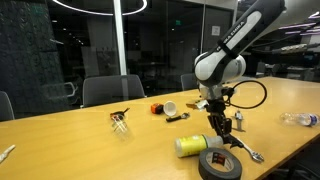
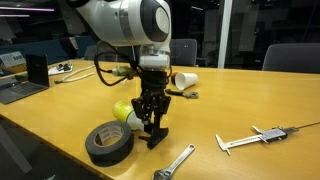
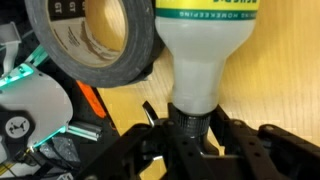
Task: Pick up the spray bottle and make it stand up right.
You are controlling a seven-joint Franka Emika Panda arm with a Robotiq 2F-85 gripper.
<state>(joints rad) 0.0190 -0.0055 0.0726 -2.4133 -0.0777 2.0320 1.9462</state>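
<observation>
Exterior view, bottle: the spray bottle [image 1: 190, 146] lies on its side on the table [image 1: 80, 135], just beside the tape roll [image 1: 220, 166].
Exterior view, arm: the gripper [image 1: 221, 128] is down at table level at the bottle's neck end.
Exterior view, step: seen from here, the grasp looks to be in hand; the bottle [image 2: 122, 112] is not lifted, and the gripper [image 2: 153, 138] stands low between it and the wrench [image 2: 175, 160].
Wrist view, hand: the fingers flank the bottle's narrow neck [image 3: 190, 122], narrowly apart and close on both sides. They pinch it.
Wrist view, neighbours: the tape roll [image 3: 95, 40] sits right alongside the bottle's shoulder.
Next move: I'd judge it needs a lift and a turn to set the base down, clear of the tape.
</observation>
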